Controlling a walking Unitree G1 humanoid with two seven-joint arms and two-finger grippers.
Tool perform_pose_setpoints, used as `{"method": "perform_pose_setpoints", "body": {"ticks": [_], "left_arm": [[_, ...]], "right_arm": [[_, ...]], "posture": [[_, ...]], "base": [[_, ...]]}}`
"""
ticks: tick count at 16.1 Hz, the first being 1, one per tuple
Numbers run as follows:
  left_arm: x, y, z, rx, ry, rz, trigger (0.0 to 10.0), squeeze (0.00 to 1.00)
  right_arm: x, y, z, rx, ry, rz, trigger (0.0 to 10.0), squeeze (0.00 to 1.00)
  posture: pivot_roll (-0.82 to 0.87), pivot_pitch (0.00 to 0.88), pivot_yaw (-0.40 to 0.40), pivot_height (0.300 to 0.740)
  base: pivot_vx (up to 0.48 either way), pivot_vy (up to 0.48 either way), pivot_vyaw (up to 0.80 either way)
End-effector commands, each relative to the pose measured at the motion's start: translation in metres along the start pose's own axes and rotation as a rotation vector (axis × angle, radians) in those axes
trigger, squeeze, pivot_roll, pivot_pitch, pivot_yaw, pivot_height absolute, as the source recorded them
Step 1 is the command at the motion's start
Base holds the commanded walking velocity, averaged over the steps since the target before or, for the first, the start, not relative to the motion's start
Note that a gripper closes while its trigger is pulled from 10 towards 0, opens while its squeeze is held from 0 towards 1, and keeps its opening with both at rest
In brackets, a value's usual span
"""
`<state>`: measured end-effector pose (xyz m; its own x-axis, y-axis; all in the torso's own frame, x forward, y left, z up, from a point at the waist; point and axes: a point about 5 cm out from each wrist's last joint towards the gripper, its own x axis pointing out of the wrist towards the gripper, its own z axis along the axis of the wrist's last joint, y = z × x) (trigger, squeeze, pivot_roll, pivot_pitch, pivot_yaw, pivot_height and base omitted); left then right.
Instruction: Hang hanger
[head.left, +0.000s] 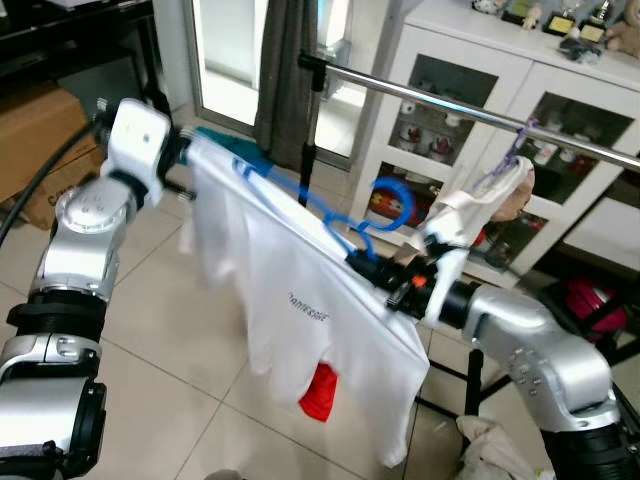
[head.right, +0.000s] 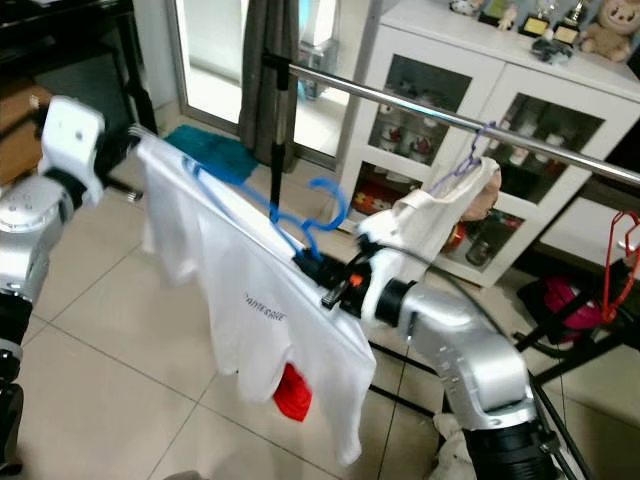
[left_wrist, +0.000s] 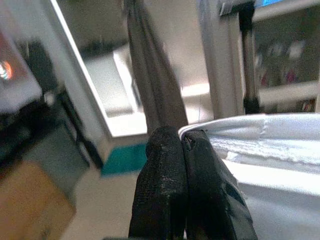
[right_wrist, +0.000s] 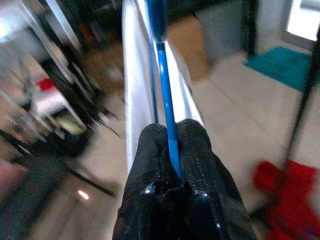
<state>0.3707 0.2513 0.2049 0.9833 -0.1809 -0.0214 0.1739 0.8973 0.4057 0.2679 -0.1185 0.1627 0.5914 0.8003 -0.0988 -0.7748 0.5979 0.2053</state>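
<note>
A blue hanger (head.left: 330, 215) carries a white T-shirt (head.left: 300, 300). I hold it stretched between both arms, below and in front of the metal rail (head.left: 440, 105). My right gripper (head.left: 365, 265) is shut on the blue hanger near its hook (head.left: 392, 203); the right wrist view shows the blue bar (right_wrist: 167, 115) pinched between the fingers (right_wrist: 150, 165). My left gripper (head.left: 185, 150) is shut on the shirt's far shoulder; in the left wrist view the white fabric (left_wrist: 260, 140) sits in the closed fingers (left_wrist: 170, 180).
A pale garment on a purple hanger (head.left: 490, 195) hangs on the rail to the right. The rack's black upright (head.left: 308, 120) stands behind the shirt. A white glass-door cabinet (head.left: 470, 130) lies behind. Clothes lie on the floor (head.left: 490, 445) beside the rack's base. A red hanger (head.right: 618, 250) hangs at far right.
</note>
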Motion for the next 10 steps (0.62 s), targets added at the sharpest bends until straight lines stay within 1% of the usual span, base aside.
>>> {"method": "perform_pose_setpoints", "body": {"ticks": [1,2,3,4,5,6,7,8,9,10], "left_arm": [[0.001,0.01,-0.005,-0.012,0.021,0.081,0.0,0.0],[0.002,0.002,-0.012,-0.032,0.034,0.056,0.0,0.0],[0.007,-0.027,-0.016,-0.073,0.022,-0.059,0.0,0.0],[0.01,-0.057,-0.009,-0.112,-0.031,-0.194,0.0,0.0],[0.011,-0.079,-0.002,-0.127,-0.07,-0.292,0.0,0.0],[0.01,-0.104,0.006,-0.141,-0.116,-0.4,0.0,0.0],[0.009,-0.127,0.014,-0.163,-0.156,-0.482,0.0,0.0],[0.007,-0.159,0.025,-0.199,-0.2,-0.58,0.0,0.0],[0.004,-0.176,0.031,-0.22,-0.218,-0.633,0.0,0.0],[0.003,-0.18,0.032,-0.223,-0.22,-0.642,0.0,0.0]], "right_arm": [[-0.013,-0.006,0.005,0.042,-0.035,-0.006,0.0,0.0],[-0.012,-0.004,0.007,0.062,-0.058,0.013,0.0,0.0],[-0.007,-0.006,0.011,0.107,-0.11,-0.023,0.0,0.0],[0.0,-0.013,0.014,0.153,-0.153,-0.118,0.0,0.0],[0.005,-0.02,0.015,0.185,-0.188,-0.21,0.0,0.0],[0.01,-0.028,0.015,0.23,-0.224,-0.314,0.0,0.0],[0.015,-0.034,0.012,0.274,-0.249,-0.397,0.0,0.0],[0.02,-0.044,0.001,0.325,-0.249,-0.524,0.0,0.0],[0.019,-0.056,-0.011,0.363,-0.241,-0.638,0.0,0.0],[0.018,-0.06,-0.014,0.37,-0.239,-0.671,0.0,0.0]], "posture": [[-0.04,0.0,-0.137,0.74],[-0.05,0.0,-0.133,0.74],[-0.05,0.0,-0.13,0.74],[-0.05,0.0,-0.13,0.74],[-0.06,0.0,-0.128,0.74],[-0.06,0.0,-0.128,0.74],[-0.06,0.0,-0.126,0.74],[-0.06,0.0,-0.125,0.74],[-0.05,0.0,-0.122,0.74],[-0.05,0.0,-0.122,0.74]], "base": [[0.0,0.0,0.0],[0.0,0.0,0.0],[0.0,0.0,0.0],[0.0,0.0,0.0],[0.0,0.0,0.0],[0.0,0.0,0.0],[0.0,0.0,0.0],[0.0,0.0,0.0],[0.0,0.0,0.0],[0.0,0.0,0.0]]}}
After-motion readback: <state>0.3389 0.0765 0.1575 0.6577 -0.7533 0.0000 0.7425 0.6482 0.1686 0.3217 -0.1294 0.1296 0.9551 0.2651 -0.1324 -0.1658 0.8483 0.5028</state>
